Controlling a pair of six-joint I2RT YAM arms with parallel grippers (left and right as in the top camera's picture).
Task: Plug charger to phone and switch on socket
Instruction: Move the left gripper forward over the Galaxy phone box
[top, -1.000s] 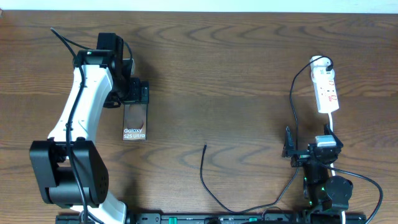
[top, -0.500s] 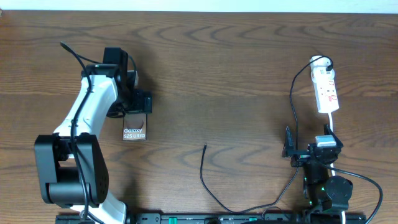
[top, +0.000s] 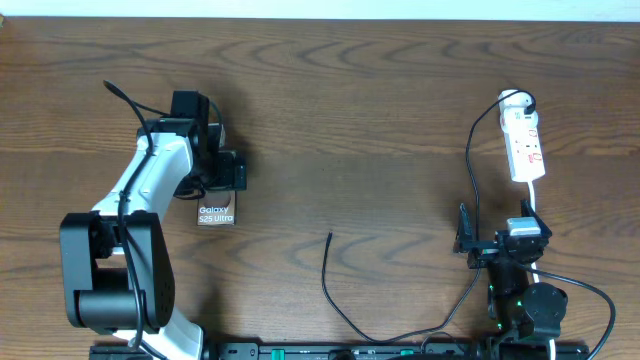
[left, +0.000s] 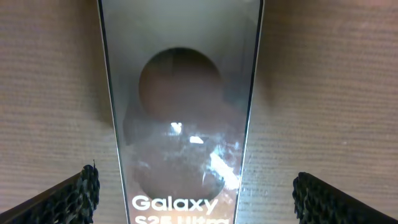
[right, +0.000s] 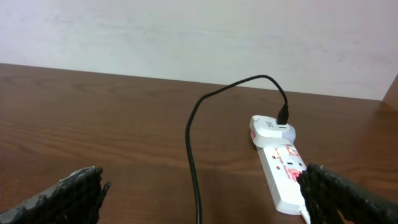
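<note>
The phone (top: 216, 212) lies flat on the table at the left, its white "Galaxy S25 Ultra" lettering toward the front; it runs down the middle of the left wrist view (left: 180, 106). My left gripper (top: 224, 172) is over its far part, open, with a finger on each side of it (left: 196, 193) and a gap to both edges. The charger cable (top: 328, 275) lies at front centre, its plug tip free on the wood, and runs right and up to the white socket (top: 524, 140). The right wrist view shows the cable (right: 193, 168) and the socket (right: 283, 168). My right gripper (right: 202, 199) is open and empty near its base (top: 465, 235).
A white adapter (right: 270, 129) with the black cable in it sits at the socket's far end. The pale wall (right: 186, 37) rises behind the table's far edge. The arm bases and their thick cables line the front edge (top: 320, 350).
My left gripper has moved toward the front along the phone and now covers more of it. The phone, cable, socket and right arm have not moved.
</note>
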